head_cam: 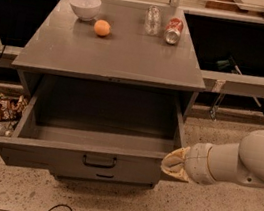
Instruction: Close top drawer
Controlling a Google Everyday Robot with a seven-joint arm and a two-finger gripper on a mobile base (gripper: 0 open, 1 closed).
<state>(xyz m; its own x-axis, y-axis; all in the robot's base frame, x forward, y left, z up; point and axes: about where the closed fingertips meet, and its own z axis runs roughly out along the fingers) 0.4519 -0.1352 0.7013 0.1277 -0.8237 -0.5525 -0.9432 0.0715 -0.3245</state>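
Item 1, nearest you: top drawer (51, 158), pulled well out of the cabinet, black handle (99, 161) at front centre. Status: not closed; you have the whole inward push left, by my reading.

Item 2: tool (174, 164), at the drawer's right front corner; pressed together.

Item 3, farthest: surface (129, 61) carrying bowl (85, 6), orange (102, 27), can (173, 30).

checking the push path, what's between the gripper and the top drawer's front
Nothing. In the camera view the gripper sits right at the right end of the open top drawer's front panel, with no object between them.
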